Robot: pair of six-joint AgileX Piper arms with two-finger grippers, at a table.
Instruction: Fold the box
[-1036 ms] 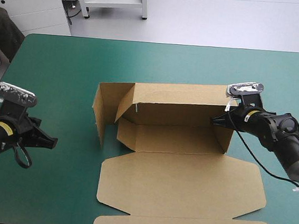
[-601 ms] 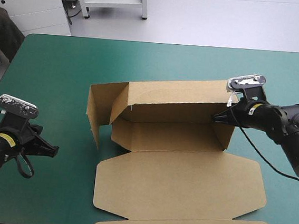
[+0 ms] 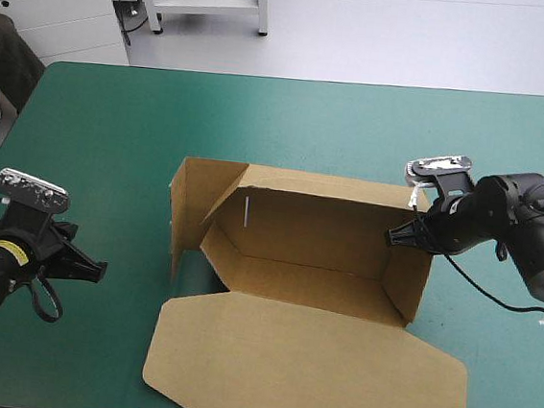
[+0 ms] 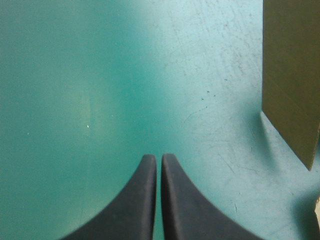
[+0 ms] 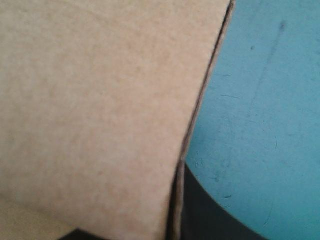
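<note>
So, the right hand [image 3: 394, 233] is pinching the box [image 3: 307, 236] at the top edge of its right end wall [image 3: 417, 276]. The right wrist view shows the board edge running down between the black fingers, with almost no gap.

The left hand [image 3: 92, 269] has its fingers pressed together on nothing. It hovers over bare teal-green bench [image 3: 290, 119], well apart from the box, whose loose corner only shows off to one side ahead of it.

My read on handling: thin brown board, so very light, stiff across each panel, and floppy only at the scored creases. It looks like it would skate on the cover if shoved from one side, so one hand should brace while the other folds. I'd grab free edges near a crease, not mid-panel. Pinch too hard and you'll dent it.

Looks-wise, the box sits around the middle of the bench, half built. The long back wall and the right end are up. The left end flap [image 3: 187, 205] is swung open and standing loose. The big lid panel [image 3: 315, 362] lies flat toward the near edge.
</note>
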